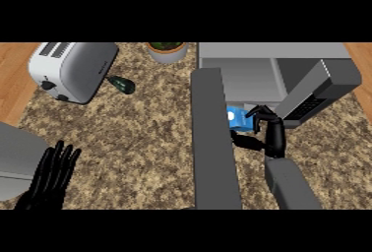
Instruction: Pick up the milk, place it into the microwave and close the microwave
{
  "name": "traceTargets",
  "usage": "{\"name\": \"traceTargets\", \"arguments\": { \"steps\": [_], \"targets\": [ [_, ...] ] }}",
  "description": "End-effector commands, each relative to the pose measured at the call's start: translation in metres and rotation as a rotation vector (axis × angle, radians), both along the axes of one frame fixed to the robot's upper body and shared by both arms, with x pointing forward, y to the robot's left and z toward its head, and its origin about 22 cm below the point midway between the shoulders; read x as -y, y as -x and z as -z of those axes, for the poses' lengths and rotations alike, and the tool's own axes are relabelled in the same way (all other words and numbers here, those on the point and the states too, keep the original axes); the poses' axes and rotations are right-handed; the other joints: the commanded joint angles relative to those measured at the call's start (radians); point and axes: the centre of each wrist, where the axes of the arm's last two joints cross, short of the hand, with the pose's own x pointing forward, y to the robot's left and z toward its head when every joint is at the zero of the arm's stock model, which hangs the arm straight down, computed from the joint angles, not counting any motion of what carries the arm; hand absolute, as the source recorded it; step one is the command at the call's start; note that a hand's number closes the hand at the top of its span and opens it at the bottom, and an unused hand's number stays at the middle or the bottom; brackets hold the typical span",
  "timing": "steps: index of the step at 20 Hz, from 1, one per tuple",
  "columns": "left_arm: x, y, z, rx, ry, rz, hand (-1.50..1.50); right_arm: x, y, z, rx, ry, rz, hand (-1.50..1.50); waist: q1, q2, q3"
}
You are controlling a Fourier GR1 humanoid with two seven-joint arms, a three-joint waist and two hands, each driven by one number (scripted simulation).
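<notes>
A small blue milk carton (237, 119) hangs just in front of the grey microwave (251, 74), whose door (215, 142) stands wide open towards me. My right hand (267, 132) is shut on the carton, fingers curled round its right side and partly hiding it. The microwave's inside (247, 81) shows as a pale grey cavity beyond the carton. At the lower left, my left hand (52, 174) rests open with fingers straight, far from the carton.
A silver toaster (71, 69) lies at the back left, with a dark green bottle (122, 84) lying beside it. A potted plant (168, 49) stands at the back centre. The microwave's control panel (320, 91) juts out right of my hand.
</notes>
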Motion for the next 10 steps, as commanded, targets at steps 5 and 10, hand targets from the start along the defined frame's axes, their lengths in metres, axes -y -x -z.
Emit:
{"name": "traceTargets", "arguments": {
  "steps": [5,10],
  "targets": [
    [-0.008,0.014,0.017,-0.001,0.002,0.005,-1.50,-0.013,-0.027,-0.014,-0.052,0.082,0.066,1.50,0.005,0.002,0.000],
    [0.001,0.008,0.011,0.005,-0.001,0.024,-1.50,0.004,-0.070,-0.041,-0.118,0.246,0.120,1.50,0.026,0.008,0.001]
  ]
}}
